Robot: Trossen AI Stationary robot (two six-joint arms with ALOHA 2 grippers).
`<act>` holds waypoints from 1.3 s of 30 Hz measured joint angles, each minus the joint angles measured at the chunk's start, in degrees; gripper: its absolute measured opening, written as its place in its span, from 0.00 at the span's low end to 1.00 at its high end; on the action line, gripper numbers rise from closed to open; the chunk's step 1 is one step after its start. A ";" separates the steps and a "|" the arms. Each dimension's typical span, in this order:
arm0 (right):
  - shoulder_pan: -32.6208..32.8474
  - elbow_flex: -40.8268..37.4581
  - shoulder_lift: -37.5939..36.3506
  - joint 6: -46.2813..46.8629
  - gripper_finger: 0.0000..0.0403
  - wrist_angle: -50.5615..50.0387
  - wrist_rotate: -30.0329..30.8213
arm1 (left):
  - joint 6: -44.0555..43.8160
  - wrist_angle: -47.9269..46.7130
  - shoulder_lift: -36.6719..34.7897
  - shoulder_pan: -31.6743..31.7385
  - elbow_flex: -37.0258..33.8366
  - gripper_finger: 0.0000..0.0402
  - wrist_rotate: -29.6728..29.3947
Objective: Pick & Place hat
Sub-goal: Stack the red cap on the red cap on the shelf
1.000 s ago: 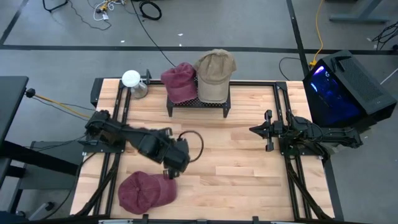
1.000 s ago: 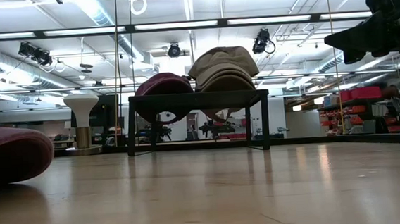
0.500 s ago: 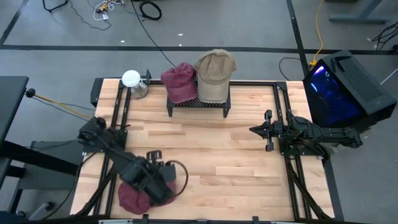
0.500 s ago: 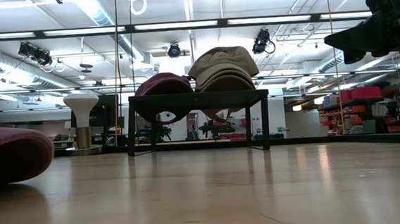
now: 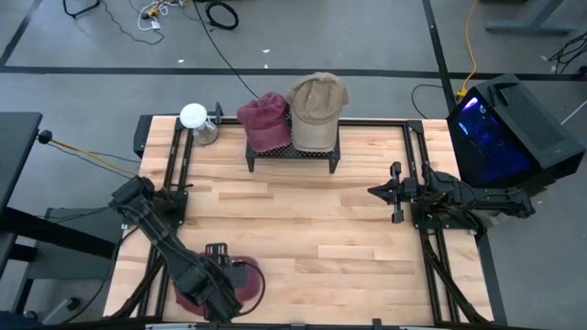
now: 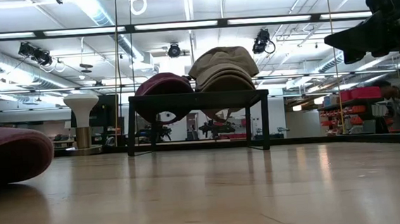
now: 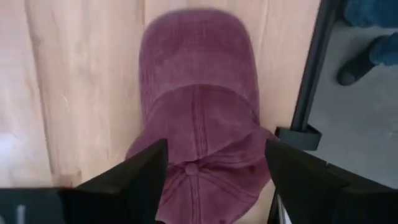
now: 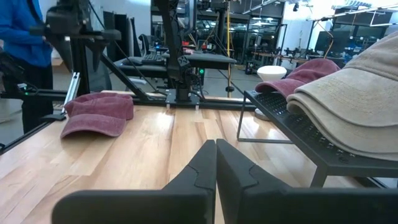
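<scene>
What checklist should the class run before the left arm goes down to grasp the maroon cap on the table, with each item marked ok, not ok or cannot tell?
1. Left gripper fingers spread apart: ok.
2. Left gripper above the maroon cap: ok.
3. Cap lying free on the table, nothing on it: ok.
4. Right gripper shut and parked far from the cap: ok.
5. Free room on the black rack, which already holds two caps: cannot tell.

Two black jointed arms, each gripper (image 7: 211, 180) with dark, angular wedge-shaped fingers (image 8: 193, 180).
</scene>
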 joint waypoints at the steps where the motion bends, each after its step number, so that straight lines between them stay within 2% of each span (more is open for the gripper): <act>1: 0.02 0.00 -0.02 0.00 0.03 -0.02 0.00 | -0.31 0.47 0.00 -0.21 -0.98 0.70 0.41; 8: 0.00 0.00 -0.01 0.00 0.03 0.00 0.00 | 1.53 6.81 0.00 -0.73 -7.74 0.71 0.88; 14: 0.00 0.00 -0.01 0.00 0.03 0.00 0.00 | 1.88 7.17 0.00 -0.89 -13.25 0.70 1.30; 20: 0.00 0.00 0.00 0.00 0.03 0.00 0.00 | 1.88 10.97 -0.24 -0.87 -18.25 0.70 4.61; 32: 0.00 0.00 -0.01 0.00 0.03 0.00 0.00 | 1.00 18.67 -0.24 0.05 -23.93 0.69 5.64; 35: 0.02 0.00 0.00 0.00 0.03 -0.02 0.00 | 0.51 18.75 -0.24 0.61 -24.61 0.65 5.96; 39: 0.00 0.00 -0.01 0.00 0.03 0.00 0.00 | 1.53 18.79 -0.24 0.93 -24.85 0.52 6.41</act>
